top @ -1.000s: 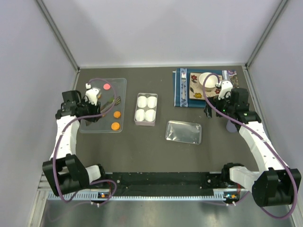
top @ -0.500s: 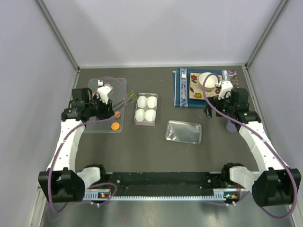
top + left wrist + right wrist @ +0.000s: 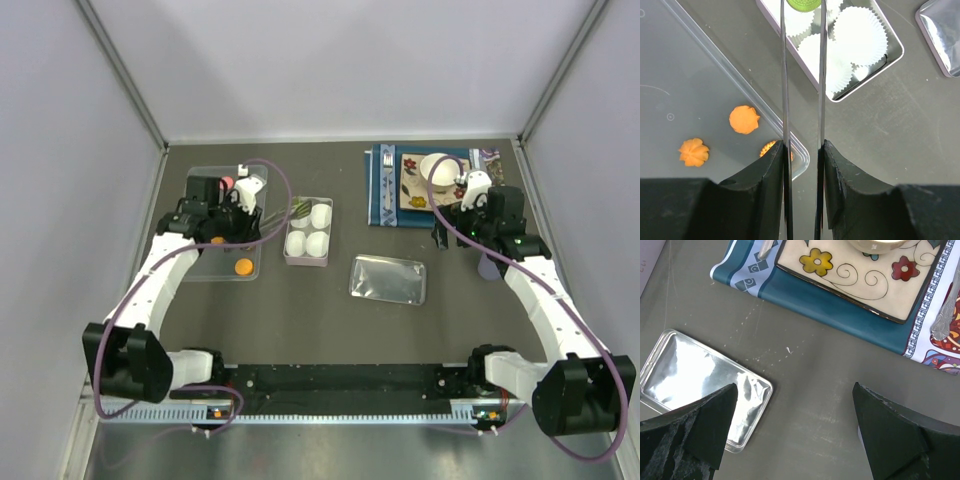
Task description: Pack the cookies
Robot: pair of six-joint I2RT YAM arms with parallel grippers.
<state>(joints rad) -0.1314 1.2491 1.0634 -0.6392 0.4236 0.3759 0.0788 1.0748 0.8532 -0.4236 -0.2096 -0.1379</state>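
Observation:
My left gripper [image 3: 258, 212] [image 3: 803, 145] is shut on a pair of thin metal tongs [image 3: 784, 75]. The tong tips pinch a green cookie [image 3: 803, 3] [image 3: 299, 208] over the far left cup of the four-cup box [image 3: 308, 258] [image 3: 892, 47], whose white paper cups [image 3: 860, 35] show. Three orange cookies [image 3: 744, 119] lie in the clear tray [image 3: 215, 268] [image 3: 670, 75] to the left, one partly behind my finger. A pink-red cookie [image 3: 226, 183] lies at the tray's far end. My right gripper [image 3: 462, 225] [image 3: 795, 390] is open and empty above the table.
A shiny metal tray [image 3: 389, 279] [image 3: 700, 385] lies right of the box and shows in the left wrist view [image 3: 940, 35]. A patterned placemat [image 3: 385, 195] [image 3: 840, 305] with a flowered plate [image 3: 860, 275], a cup [image 3: 437, 167] and cutlery [image 3: 945, 315] sits at the far right.
My left arm has swung right from the tray to the box, carrying the green cookie in the tongs. The right arm has not moved.

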